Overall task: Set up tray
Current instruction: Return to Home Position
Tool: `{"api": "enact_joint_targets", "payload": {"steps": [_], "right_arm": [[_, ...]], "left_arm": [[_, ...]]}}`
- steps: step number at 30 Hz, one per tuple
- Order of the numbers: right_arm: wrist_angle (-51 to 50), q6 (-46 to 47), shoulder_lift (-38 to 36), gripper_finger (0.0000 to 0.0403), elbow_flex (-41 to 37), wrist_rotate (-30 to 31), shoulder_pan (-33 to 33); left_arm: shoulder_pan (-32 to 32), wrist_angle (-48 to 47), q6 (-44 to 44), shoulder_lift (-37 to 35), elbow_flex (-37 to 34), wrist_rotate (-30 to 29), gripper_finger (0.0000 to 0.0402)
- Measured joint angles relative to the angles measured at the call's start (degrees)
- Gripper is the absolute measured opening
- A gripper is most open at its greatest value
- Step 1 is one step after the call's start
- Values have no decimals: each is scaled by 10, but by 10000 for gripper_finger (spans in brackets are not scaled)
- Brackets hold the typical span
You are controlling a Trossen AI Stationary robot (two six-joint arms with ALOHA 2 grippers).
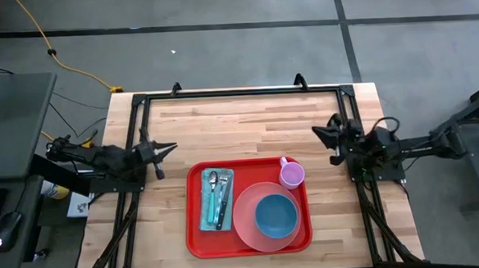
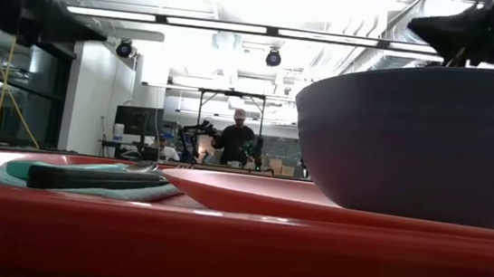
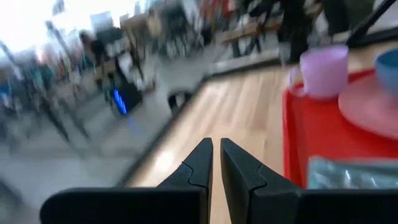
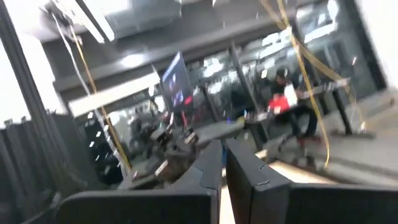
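Over the table's left side, the left gripper [image 1: 168, 148] hangs clenched on nothing; opposite it, the right gripper [image 1: 317, 131] is likewise closed and empty; between and below them in the high view, the red tray [image 1: 250, 169] lies apart from both, holding a napkin [image 1: 204, 203] with cutlery [image 1: 218, 197], a pink plate [image 1: 246, 228] bearing a blue bowl [image 1: 276, 216], and a lilac cup [image 1: 292, 175].

Two dark arms, black from shoulder to fingertip
The left arm [image 1: 109, 160] and right arm [image 1: 404, 147] are chains of blocky matte-black segments, with thin black cables looping beside the wrists. Each ends in a black gripper: the left gripper [image 3: 216, 144] and right gripper [image 4: 222, 146] carry two flat, wedge-shaped fingers [image 3: 239, 169] with stepped inner edges, tapering to angled tips
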Motion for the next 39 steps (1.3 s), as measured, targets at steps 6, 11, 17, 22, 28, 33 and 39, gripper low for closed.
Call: {"api": "enact_joint_targets", "payload": {"steps": [6,11,17,22,28,33,39], "right_arm": [[-87,-34,-105,0,0,13,4],[-159,-36,-165,0,2,24,4],[-222,-54,-166,0,51,12,4],[-369,-51,-165,0,133,-3,4],[-392,-48,-164,0,150,24,4],[-263,-51,-164,0,75,27,4],[-167,-65,-164,0,20,55,4]], "left_arm": [[0,145,135,0,-18,100,60],[0,247,133,0,-84,162,60],[0,297,146,0,-85,149,60],[0,305,145,0,-85,157,60],[0,294,146,0,-86,137,60],[0,289,146,0,-86,136,60],[0,276,129,0,-87,144,60]]}}
